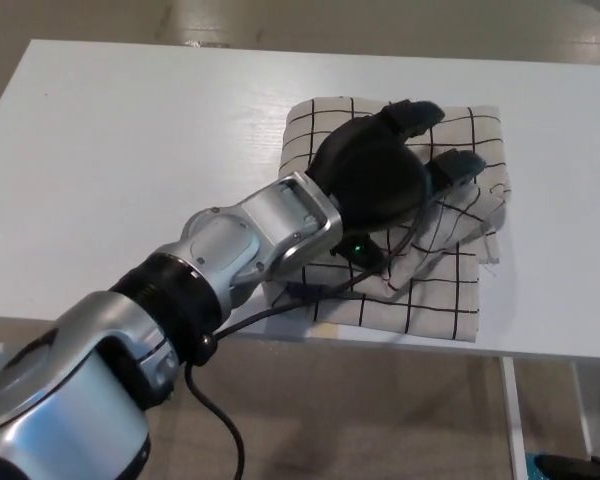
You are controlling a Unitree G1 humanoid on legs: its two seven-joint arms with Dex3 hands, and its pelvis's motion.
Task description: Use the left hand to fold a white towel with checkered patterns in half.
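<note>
Towel (pixel 420 270), white with black checks, doubled over near the desk (pixel 130 150) front edge, lying beneath hovering left hand (pixel 385 175), fingers (pixel 458 165) spread apart and gripping nothing, seemingly about to press the fold down.

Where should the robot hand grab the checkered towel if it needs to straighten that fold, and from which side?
Take the checkered towel by its loose right edge, near the rumpled corner, coming in from the table's right side. The layers there look lifted and uneven, probably easy to pinch, while the left robot hand hovers spread over the flatter middle.
</note>
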